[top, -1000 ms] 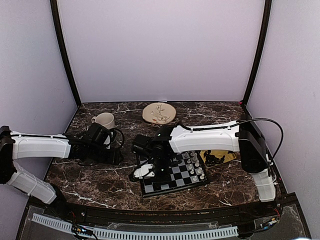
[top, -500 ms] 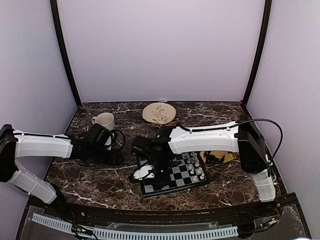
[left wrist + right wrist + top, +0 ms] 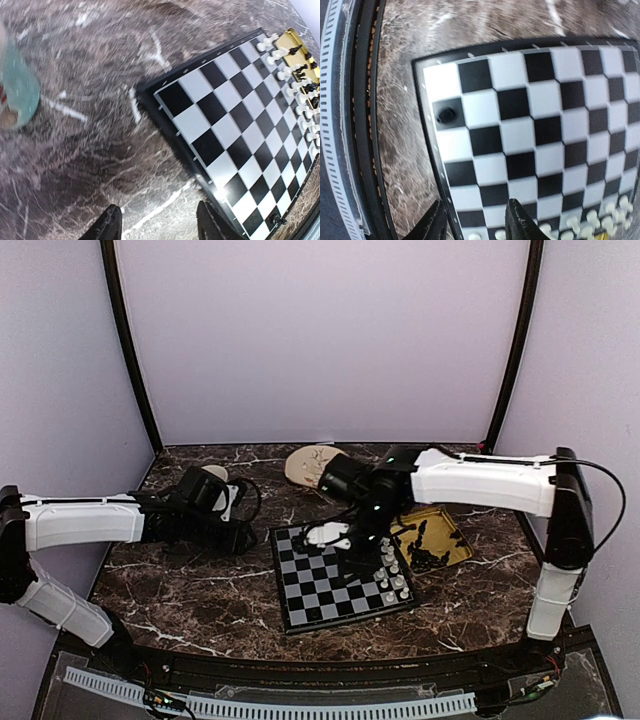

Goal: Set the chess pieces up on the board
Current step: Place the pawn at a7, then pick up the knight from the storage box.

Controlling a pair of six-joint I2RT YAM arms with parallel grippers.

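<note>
Worktop (image 3: 180, 590): dark marble with white veins, and we see pale lilac walls closing it in on three sides.
Board (image 3: 330, 585): it lies flat at the front middle of the worktop, turned a little, with most of its squares bare.
Lone black piece (image 3: 446, 115): we find it upright on a dark square in the row along the board's front edge, close to the left corner.
Other black chess pieces (image 3: 432, 545): we see them jumbled in the yellow tray (image 3: 462, 540), which sits just beside the board's far right corner.
White pieces (image 3: 390, 575): they stand in two files along the board's right side.
Right hand (image 3: 476, 220): it hangs above the board, fingers spread, and we see nothing between them.
Left hand (image 3: 159, 225): it is over bare worktop left of the board, fingers apart and empty.
Beige plate (image 3: 308, 462): it sits at the back of the worktop, partly behind the right arm.
</note>
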